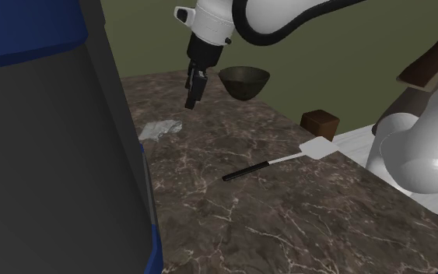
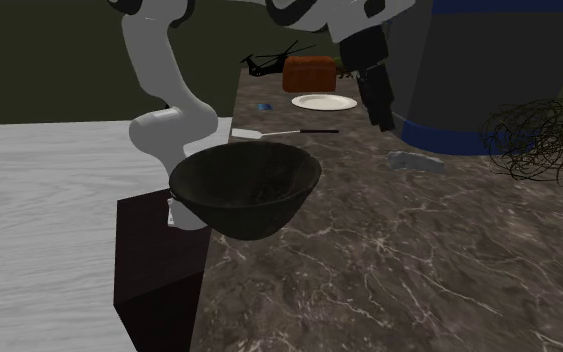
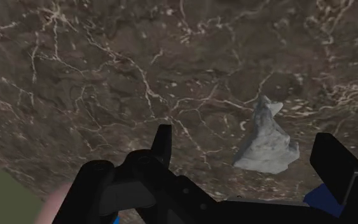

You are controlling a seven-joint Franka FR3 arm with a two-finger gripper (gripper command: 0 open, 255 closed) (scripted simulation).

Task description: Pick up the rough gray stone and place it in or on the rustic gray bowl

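The stone (image 3: 266, 137) is lying on the table (image 1: 287, 210) just beside the big dark bin (image 2: 489, 60), and the hand (image 1: 194, 92) is hanging over it with its fingers spread, gripping nothing. It is looking hard, jagged and probably weighty, so I would be closing across its broad base rather than the thin peak. The bowl (image 1: 244, 80) is sitting well apart, farther along the table.
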